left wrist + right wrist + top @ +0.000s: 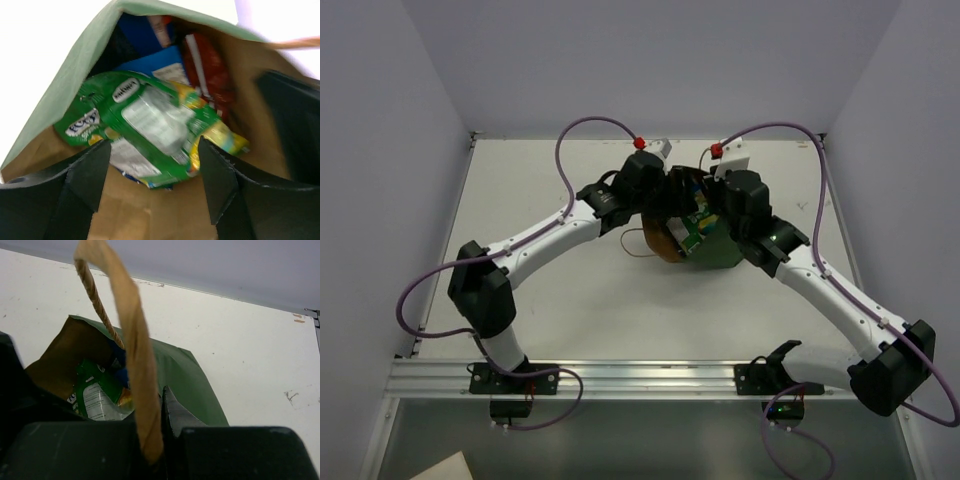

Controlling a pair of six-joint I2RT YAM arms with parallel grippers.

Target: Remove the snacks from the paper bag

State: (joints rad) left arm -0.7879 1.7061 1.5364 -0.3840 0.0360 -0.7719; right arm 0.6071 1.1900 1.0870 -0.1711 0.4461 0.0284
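Left fingers (87, 175) apart, straddling green packet (150, 125) at frame centre inside paper bag (60, 95); right fingers (172, 415) clamped on bag rim. Packet light, crinkly, slippery: pinch mid-body.

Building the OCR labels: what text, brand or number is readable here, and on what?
Nothing reads cleanly.
green packet: white brand lettering at its left end, too blurred to quote.
Same packet, dark oval badge: blurred.
Same packet, white fine-print panel: too small.
red packet, blue packet, paper bag: no text visible.

Rear snacks (207, 70) partly behind green packet (150, 125)
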